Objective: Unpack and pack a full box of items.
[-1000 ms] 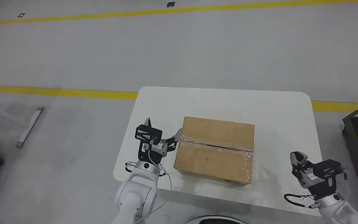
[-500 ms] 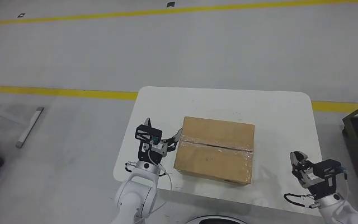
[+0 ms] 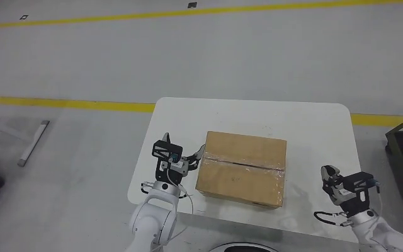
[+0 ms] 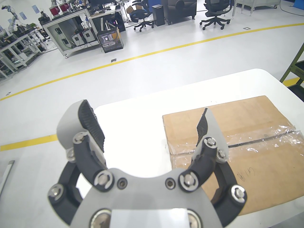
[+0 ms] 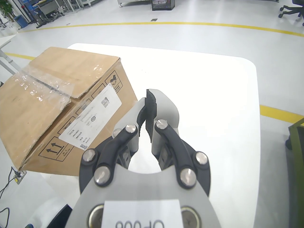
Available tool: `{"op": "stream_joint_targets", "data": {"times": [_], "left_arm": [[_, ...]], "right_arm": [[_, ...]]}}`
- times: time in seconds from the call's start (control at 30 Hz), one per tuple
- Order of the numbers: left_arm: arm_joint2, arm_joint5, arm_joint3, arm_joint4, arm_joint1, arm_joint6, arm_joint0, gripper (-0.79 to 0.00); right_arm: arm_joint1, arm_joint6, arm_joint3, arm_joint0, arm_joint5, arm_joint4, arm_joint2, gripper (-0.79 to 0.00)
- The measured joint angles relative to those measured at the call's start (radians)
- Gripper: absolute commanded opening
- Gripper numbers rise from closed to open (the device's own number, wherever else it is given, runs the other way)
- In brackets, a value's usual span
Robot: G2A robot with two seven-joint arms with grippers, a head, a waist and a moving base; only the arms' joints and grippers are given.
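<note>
A brown cardboard box (image 3: 242, 167), its flaps closed and sealed with clear tape along the middle seam, sits in the middle of the white table (image 3: 252, 113). My left gripper (image 3: 186, 157) stands open by the box's left end, one finger over the box's (image 4: 256, 129) corner, nothing between its fingers (image 4: 91, 122). My left gripper (image 4: 144, 117) is held up well above the table top. My right gripper (image 3: 327, 179) is shut and empty near the table's front right edge, off the box's right side. In the right wrist view the right gripper (image 5: 147, 107) sits beside the box's (image 5: 47, 91) labelled end wall.
The white table (image 5: 213, 91) has bare room behind and to the right of the box. A dark green frame (image 3: 395, 142) stands off the table's right edge. Yellow floor lines run behind the table.
My right arm has shifted slightly left and toward the box. The left arm and the box have not moved.
</note>
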Motion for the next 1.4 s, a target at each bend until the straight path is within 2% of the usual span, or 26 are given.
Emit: {"op": "stream_joint_targets", "data": {"times": [0.23,0.5,0.93,1.4], "left_arm": [[0.0,0.0,0.0,0.0,0.0,0.0,0.0,0.0],[0.0,0.0,0.0,0.0,0.0,0.0,0.0,0.0],[0.0,0.0,0.0,0.0,0.0,0.0,0.0,0.0],[0.0,0.0,0.0,0.0,0.0,0.0,0.0,0.0]], "right_arm": [[-0.003,0.015,0.075,0.06,-0.033,-0.072,-0.072,-0.785],[0.006,0.007,0.172,0.13,-0.185,-0.13,-0.079,-0.785],[0.006,0.013,0.154,0.135,-0.179,-0.151,-0.094,-0.785],[-0.017,0.058,0.164,0.241,-0.114,-0.196,-0.269,-0.785]]}}
